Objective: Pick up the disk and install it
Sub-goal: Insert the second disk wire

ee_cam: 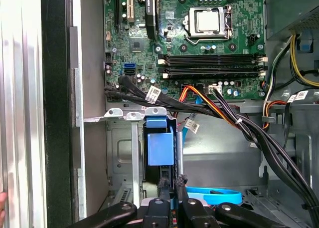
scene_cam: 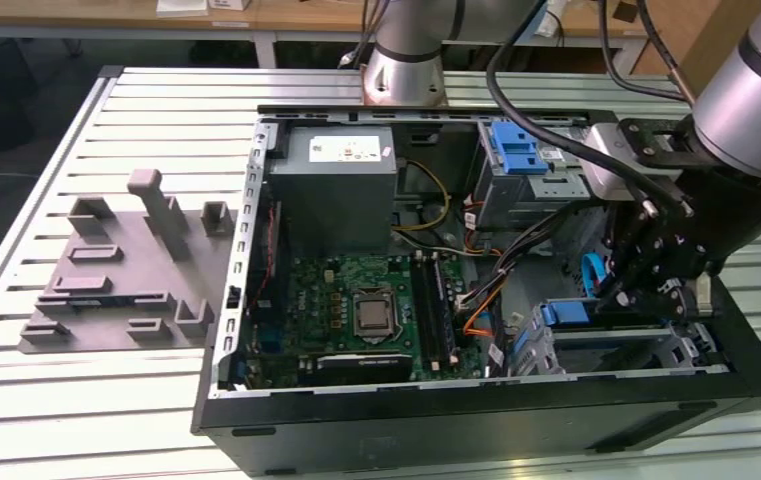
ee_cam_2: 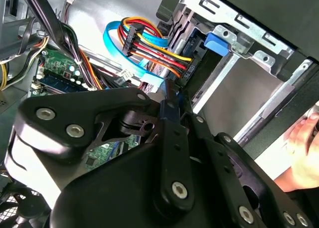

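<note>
Down at the drive cage [ee_cam: 122, 153] your jaws [ee_cam: 171, 185] are clamped together on the blue edge of the disk [ee_cam: 160, 147], which sits upright, partly slotted into that cage.

I am working in what looks like a robotics lab or assembly workshop; an opened black desktop computer case [scene_cam: 487, 400] lies on a ribbed aluminium-slat workbench [scene_cam: 87, 400]; a grey plastic fixture block [scene_cam: 127, 270] sits at the exterior view's left; wooden desks [scene_cam: 287, 15] stand far behind.
</note>
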You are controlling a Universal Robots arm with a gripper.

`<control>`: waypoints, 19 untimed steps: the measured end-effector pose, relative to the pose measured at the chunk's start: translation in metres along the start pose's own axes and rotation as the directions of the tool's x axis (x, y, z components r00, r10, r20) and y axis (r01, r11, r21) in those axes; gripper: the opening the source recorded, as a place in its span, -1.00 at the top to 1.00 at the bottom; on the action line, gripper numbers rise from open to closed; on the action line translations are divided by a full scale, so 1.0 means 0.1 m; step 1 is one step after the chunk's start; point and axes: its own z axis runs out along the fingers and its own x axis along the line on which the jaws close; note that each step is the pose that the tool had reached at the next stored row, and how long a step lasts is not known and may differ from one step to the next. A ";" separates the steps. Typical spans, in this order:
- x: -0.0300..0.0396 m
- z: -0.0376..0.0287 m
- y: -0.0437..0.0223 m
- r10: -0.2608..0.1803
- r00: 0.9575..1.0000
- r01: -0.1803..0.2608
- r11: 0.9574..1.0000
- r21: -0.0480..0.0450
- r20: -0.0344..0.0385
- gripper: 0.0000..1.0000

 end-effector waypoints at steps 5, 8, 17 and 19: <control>0.000 -0.005 0.000 0.000 1.000 0.000 1.000 0.000 0.000 0.31; 0.000 -0.019 0.000 0.000 1.000 0.000 1.000 0.000 0.000 0.07; -0.001 -0.148 0.002 0.000 1.000 0.000 1.000 -0.002 0.000 -0.17; -0.001 -0.188 0.002 0.000 1.000 0.000 1.000 -0.003 0.000 -0.17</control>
